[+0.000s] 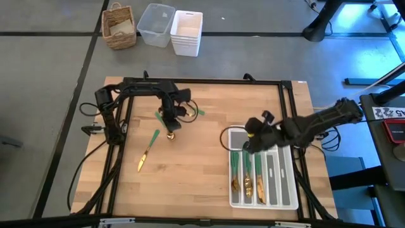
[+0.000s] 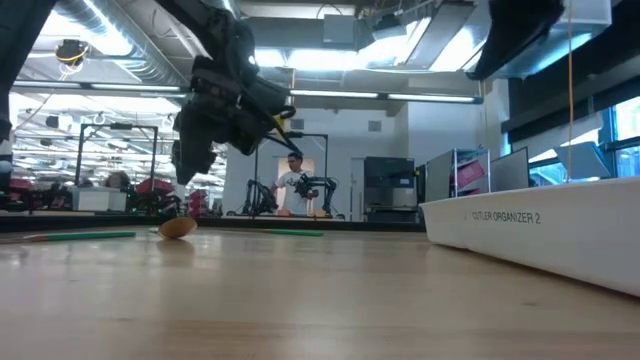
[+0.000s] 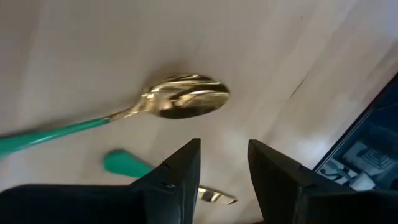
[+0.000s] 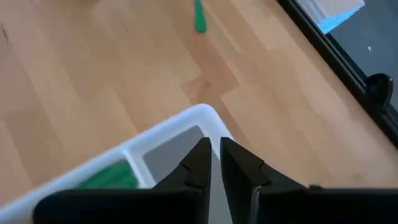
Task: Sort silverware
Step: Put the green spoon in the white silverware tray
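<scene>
A spoon with a gold bowl (image 1: 169, 135) and a green handle (image 3: 56, 134) lies flat on the wooden table. My left gripper (image 3: 224, 162) hangs open just above the bowl (image 3: 186, 102) and touches nothing; the low view shows it raised over the spoon (image 2: 178, 228). A second green-handled piece (image 1: 147, 152) lies nearer the left edge, and a third green handle (image 1: 201, 112) lies to the spoon's right. My right gripper (image 4: 214, 155) is shut and empty, above the far left corner (image 4: 202, 115) of the white tray (image 1: 288, 190). The tray holds several silverware pieces (image 1: 247, 174).
A black frame (image 1: 190, 82) runs along the table's edges. On the floor beyond the far edge stand a wicker basket (image 1: 120, 26), a clear bin (image 1: 156, 24) and stacked white containers (image 1: 186, 31). Bare wood lies between spoon and tray. A person (image 2: 293, 185) stands far off in the room.
</scene>
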Controlling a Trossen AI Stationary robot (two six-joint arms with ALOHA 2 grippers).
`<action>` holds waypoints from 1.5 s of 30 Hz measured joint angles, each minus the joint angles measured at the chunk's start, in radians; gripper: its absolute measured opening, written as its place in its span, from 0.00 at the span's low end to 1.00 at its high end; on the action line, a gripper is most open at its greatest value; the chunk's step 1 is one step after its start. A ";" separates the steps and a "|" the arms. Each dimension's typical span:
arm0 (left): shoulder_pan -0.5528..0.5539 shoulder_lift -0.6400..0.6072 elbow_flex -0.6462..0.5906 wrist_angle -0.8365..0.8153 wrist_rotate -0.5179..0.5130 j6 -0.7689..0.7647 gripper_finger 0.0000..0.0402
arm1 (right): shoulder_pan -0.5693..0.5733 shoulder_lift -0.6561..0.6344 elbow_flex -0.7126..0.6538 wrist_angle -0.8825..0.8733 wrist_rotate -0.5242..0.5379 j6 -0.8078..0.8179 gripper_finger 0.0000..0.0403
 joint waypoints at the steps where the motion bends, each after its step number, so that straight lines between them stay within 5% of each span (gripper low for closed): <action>1: -0.022 0.000 -0.004 0.011 0.000 -0.021 0.32 | -0.024 -0.006 0.000 0.000 -0.022 -0.046 0.09; 11: -0.242 -0.014 -0.006 0.016 -0.053 -0.052 0.32 | -0.163 -0.055 0.000 0.012 -0.224 -0.419 0.09; 22: -0.202 -0.324 -0.048 0.148 -0.293 -0.329 0.32 | -0.198 -0.105 0.000 0.027 -0.243 -0.554 0.09; 33: -0.200 -0.800 -0.464 0.740 -0.490 -0.875 0.32 | -0.198 -0.143 0.000 0.040 -0.251 -0.638 0.09; 41: -0.223 -0.799 -0.686 0.997 -0.534 -1.362 0.32 | -0.323 -0.146 0.000 0.207 -0.313 -0.828 0.09; 45: -0.223 -0.738 -0.724 1.049 -0.534 -1.472 0.32 | -0.420 -0.146 0.000 0.295 -0.410 -0.914 0.09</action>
